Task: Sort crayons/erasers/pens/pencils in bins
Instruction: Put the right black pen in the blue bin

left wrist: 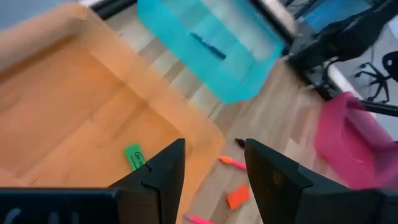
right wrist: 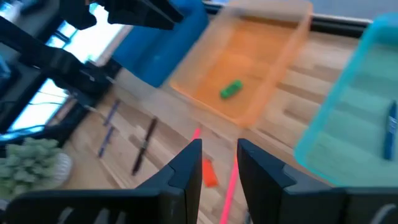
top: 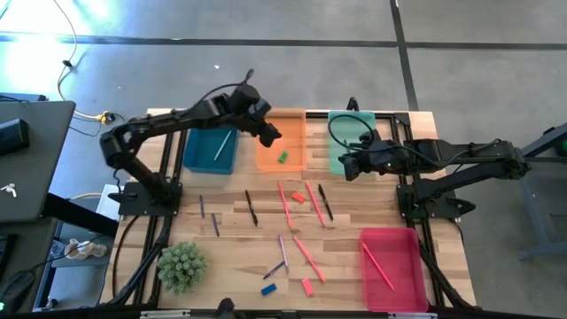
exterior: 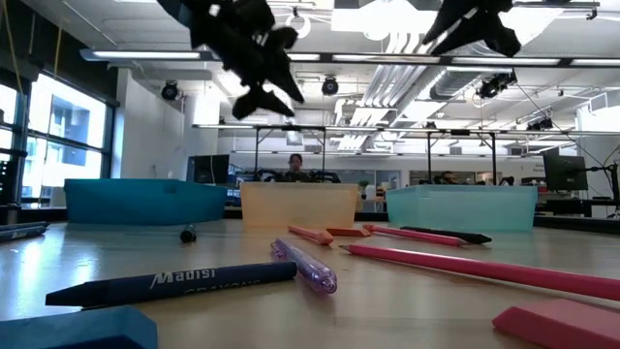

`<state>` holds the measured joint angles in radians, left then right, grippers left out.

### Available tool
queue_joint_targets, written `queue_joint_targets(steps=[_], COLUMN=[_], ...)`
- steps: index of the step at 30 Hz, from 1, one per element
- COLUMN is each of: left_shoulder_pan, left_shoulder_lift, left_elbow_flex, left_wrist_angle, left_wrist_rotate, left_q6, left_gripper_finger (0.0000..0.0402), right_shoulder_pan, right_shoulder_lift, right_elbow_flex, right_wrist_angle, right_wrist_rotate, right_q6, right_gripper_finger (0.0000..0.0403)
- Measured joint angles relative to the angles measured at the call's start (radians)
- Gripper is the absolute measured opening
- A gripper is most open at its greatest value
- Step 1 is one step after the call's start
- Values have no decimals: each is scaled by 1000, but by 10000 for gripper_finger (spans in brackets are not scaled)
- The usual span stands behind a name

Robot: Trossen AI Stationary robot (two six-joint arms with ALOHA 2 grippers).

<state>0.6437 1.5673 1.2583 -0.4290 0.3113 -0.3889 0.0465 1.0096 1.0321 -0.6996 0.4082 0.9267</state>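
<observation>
While the left gripper [left wrist: 214, 180] hangs open and empty over the orange bin [top: 266, 155], where a green eraser [top: 283, 157] lies, the nearest loose orange-red eraser [top: 299, 197] sits on the table just beyond that bin's near wall, roughly between both arms. The right gripper [right wrist: 219, 163] hovers narrow-jawed, empty, at the teal bin [top: 335, 151]. Eraser's long axis unclear.

Grey concrete floor [top: 496, 27], tall windows [exterior: 58, 136], bright ceiling striplights [exterior: 387, 58], perhaps desks behind.
</observation>
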Motion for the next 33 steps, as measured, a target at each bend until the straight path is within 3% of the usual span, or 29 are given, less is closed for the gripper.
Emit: queue_joint_targets(steps=[4, 9, 13, 18, 25, 33], left_shoulder_pan=[-14, -75, -136, -217, -305, -290], left_shoulder_lift=[-82, -147, -159, -158, -158, -158], left_elbow_flex=[0, 0, 0, -72, -166, -217], left_wrist_angle=[-74, -308, -428, -420, -430, -450], left_wrist_rotate=[-42, -257, -350, -345, -341, -343], left_q6=[22, 76, 78, 49, -18, -3], left_gripper_finger=[156, 156, 156, 156, 156, 156], right_shoulder_pan=[0, 0, 0, 0, 0, 8], right_shoulder_lift=[0, 0, 17, 89, 225, 360], right_elbow_flex=[0, 0, 0, 60, 184, 212], right_wrist_angle=[88, 136, 135, 77, -136, -271], right_wrist_rotate=[-12, -16, -20, -46, -76, -208], right_q6=[-64, -101, -102, -135, -138, 37], right_gripper_finger=[94, 94, 94, 94, 94, 94])
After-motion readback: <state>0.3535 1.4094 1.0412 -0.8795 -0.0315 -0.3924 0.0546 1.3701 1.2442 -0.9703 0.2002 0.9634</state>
